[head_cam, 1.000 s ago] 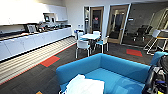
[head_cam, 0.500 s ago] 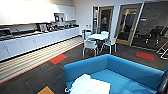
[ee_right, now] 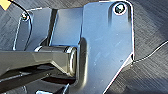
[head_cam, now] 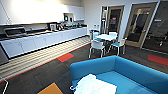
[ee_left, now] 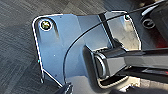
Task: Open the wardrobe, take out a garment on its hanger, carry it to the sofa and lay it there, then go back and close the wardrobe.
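Note:
The bright blue sofa (head_cam: 130, 72) takes up the lower right of the head view, its rounded back turned toward the room. The white garment (head_cam: 95, 86) lies crumpled on the sofa's seat near its left end. A small pale loop (head_cam: 71, 88) at the garment's left edge looks like the hanger's hook. Nothing is touching the garment. Both wrist views look down past the robot's own plates onto dark grey carpet (ee_left: 17, 50) and carpet (ee_right: 152, 32).
A long white kitchen counter (head_cam: 42, 41) runs along the left wall. A white table (head_cam: 106, 37) with small white chairs (head_cam: 97, 46) stands behind the sofa. Wooden-framed glass doors (head_cam: 136, 25) are at the back right. An orange floor patch (head_cam: 50, 89) lies left of the sofa.
The whole head view has shifted to the right, so the camera has turned left. The garment stays put on the sofa.

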